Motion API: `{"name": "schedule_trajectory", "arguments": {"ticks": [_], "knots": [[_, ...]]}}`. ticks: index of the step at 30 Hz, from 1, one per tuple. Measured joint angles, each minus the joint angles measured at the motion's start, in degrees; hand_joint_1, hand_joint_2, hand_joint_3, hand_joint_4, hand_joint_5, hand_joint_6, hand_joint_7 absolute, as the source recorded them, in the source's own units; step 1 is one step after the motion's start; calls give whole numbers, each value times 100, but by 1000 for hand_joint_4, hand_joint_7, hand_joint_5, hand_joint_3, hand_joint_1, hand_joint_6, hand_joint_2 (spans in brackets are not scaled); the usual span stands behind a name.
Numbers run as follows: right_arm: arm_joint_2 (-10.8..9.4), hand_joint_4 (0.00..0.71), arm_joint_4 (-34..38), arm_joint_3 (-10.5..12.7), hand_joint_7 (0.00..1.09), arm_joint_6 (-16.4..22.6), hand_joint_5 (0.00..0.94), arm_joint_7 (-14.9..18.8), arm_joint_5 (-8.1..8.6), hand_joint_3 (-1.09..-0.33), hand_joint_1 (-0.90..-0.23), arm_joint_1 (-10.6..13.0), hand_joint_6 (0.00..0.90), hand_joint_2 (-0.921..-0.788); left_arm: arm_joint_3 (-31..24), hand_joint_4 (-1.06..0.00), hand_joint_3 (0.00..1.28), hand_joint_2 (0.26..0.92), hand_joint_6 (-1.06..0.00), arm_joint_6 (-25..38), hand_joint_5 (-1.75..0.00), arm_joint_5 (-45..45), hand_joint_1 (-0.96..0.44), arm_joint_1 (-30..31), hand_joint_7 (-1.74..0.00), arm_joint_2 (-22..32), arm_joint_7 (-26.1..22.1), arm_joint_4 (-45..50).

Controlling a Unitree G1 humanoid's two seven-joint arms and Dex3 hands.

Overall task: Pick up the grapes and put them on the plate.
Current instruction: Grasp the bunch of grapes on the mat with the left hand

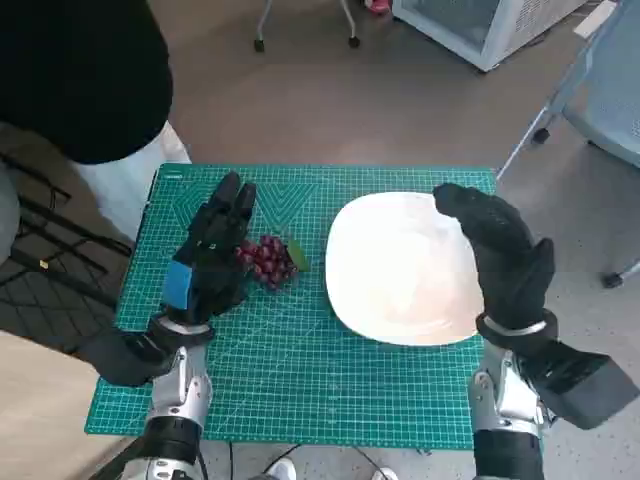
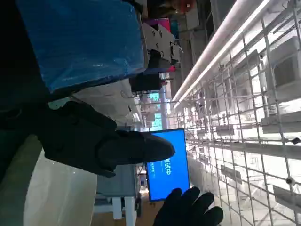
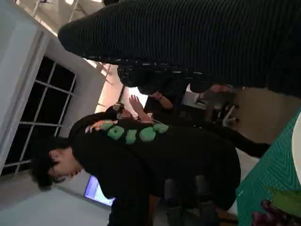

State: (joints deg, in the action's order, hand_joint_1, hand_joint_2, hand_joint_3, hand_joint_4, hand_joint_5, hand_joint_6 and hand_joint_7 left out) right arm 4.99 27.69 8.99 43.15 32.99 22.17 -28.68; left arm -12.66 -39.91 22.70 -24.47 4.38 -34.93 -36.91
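The grapes (image 1: 267, 259), a small dark red bunch with a green leaf, lie on the green mat (image 1: 300, 370) that covers the surface, just beside the fingers of the left hand (image 1: 212, 260) on the side toward the plate (image 1: 400, 268). That hand hovers with its fingers stretched forward and apart, holding nothing; whether a finger touches the bunch is hard to tell from the head view. The right hand (image 1: 500, 252) reaches over the far edge of the white plate, fingers extended and loose, empty too. A person in black (image 3: 155, 160) is by the far left corner of the mat.
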Motion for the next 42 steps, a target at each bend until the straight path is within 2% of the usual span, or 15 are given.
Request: {"name": "schedule_trajectory", "arguments": {"ticks": [42], "knots": [[0,277,-274,-23,520,-193,0,-87,-1,-596,-458,32,18,-921,20,-144,335,921,-285,0,-1,-10,-594,-3,-1,3,-9,-1]]}}
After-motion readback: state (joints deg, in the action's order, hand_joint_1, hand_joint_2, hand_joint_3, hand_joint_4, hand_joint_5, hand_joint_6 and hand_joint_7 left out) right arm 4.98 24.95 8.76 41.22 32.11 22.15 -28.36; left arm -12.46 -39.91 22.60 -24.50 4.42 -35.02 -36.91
